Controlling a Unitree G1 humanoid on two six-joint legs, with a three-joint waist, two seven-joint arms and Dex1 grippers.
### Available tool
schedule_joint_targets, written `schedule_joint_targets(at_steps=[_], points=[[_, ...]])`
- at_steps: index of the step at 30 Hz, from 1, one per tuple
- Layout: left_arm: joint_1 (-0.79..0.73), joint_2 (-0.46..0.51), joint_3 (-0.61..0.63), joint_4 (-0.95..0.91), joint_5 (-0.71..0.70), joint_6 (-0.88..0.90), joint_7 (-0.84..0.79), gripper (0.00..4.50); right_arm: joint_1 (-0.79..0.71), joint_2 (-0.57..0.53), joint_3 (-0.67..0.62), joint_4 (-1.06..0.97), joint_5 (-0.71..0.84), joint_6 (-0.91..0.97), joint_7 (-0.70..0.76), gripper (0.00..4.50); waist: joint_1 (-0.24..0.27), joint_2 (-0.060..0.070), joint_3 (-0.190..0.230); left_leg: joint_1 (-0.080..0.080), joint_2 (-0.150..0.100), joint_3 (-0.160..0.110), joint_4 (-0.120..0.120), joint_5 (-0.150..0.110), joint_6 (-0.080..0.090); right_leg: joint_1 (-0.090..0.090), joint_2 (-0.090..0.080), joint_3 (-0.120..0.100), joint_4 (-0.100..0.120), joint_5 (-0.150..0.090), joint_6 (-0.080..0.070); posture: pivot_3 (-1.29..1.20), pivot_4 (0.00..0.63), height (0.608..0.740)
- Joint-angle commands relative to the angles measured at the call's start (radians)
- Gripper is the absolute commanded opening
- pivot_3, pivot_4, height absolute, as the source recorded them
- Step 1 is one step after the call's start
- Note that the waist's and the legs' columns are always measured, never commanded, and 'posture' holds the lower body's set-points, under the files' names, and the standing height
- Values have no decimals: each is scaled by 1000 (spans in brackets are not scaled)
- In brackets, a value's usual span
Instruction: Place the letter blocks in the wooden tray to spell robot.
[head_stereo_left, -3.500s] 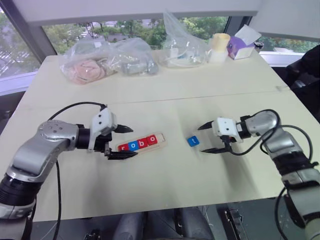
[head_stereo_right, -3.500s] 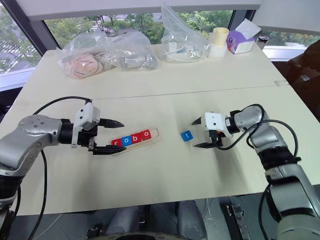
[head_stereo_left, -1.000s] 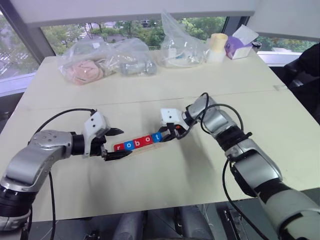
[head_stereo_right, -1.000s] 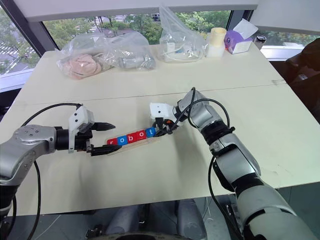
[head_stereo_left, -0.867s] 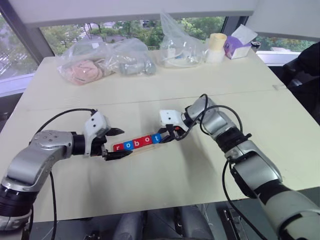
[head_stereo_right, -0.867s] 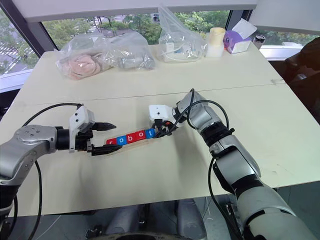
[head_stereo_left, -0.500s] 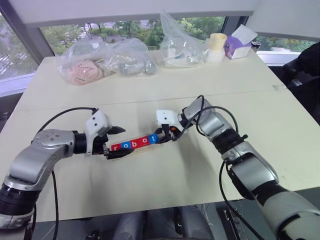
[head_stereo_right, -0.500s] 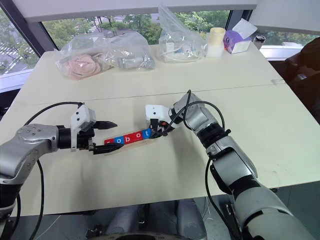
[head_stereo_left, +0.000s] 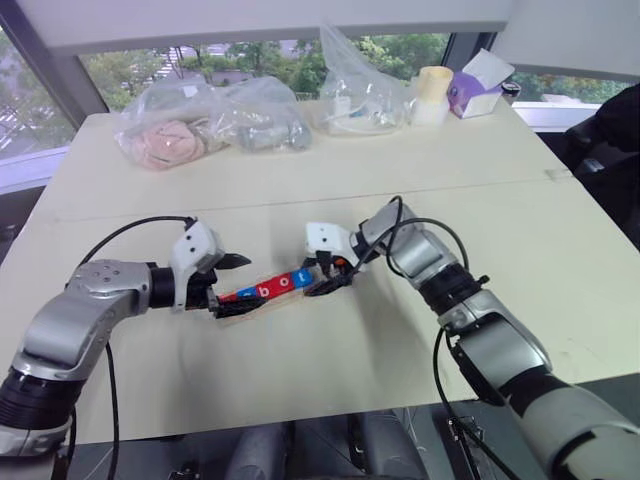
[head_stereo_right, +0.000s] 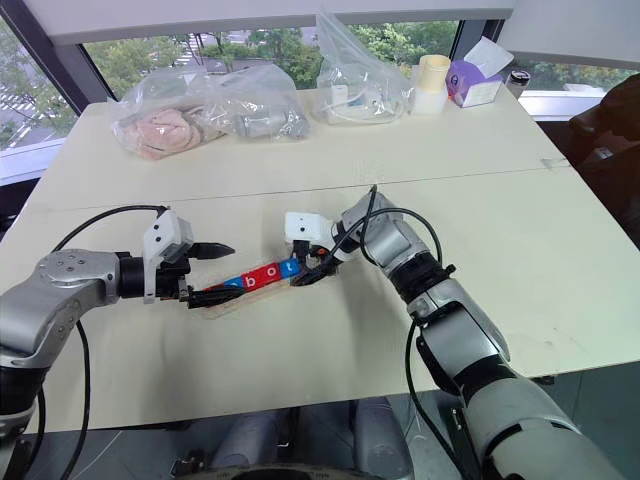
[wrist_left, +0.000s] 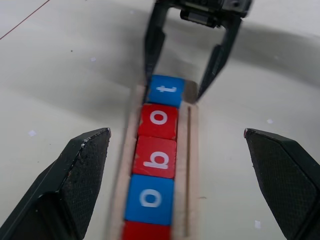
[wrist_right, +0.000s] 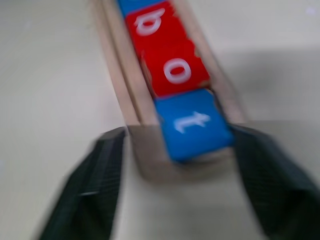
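Right gripper jaws wide, empty, straddling tray end at blue t block. Left gripper jaws wide, empty, flanking opposite end; bare table all round.

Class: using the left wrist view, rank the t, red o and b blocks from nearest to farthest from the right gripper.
1. t block, at the tray's end, between the right gripper fingers.
2. red o block, next along.
3. b block, farthest.

We count one wooden tray, five letter blocks in it, three red and two blue. Farther back we see three plastic bags, one pale cup and one tissue box.
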Motion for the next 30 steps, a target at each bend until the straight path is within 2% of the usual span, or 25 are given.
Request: schedule_joint_targets(at_steps=[1,8,16,21,30], points=[[-6,2,5,-4,4,-21,-3,4500,-37,2,-25,-11,23,-18,-16,4432,1,0,0,0,0,0,0,0,0,0,0,0,0,0,0,0,150,740],[6,6,15,-12,4,-22,-6,4500,-33,-36,-78,-72,59,-21,-51,4432,2,0,0,0,0,0,0,0,0,0,0,0,0,0,0,0,150,740],[14,21,32,-18,-7,-13,-14,4500,67,-80,-134,-188,93,-12,-144,4432,1,0,0,0,0,0,0,0,0,0,-1,0,0,0,0,0,150,740],[-10,23,22,-11,-10,-6,-15,4500,85,-76,-113,-163,73,-46,-188,4432,1,0,0,0,0,0,0,0,0,0,-1,0,0,0,0,0,150,740],[-24,22,20,-14,-13,12,-12,4500,30,-31,-82,-10,29,-166,-275,4432,-1,0,0,0,0,0,0,0,0,0,-1,0,0,0,0,0,150,740]])
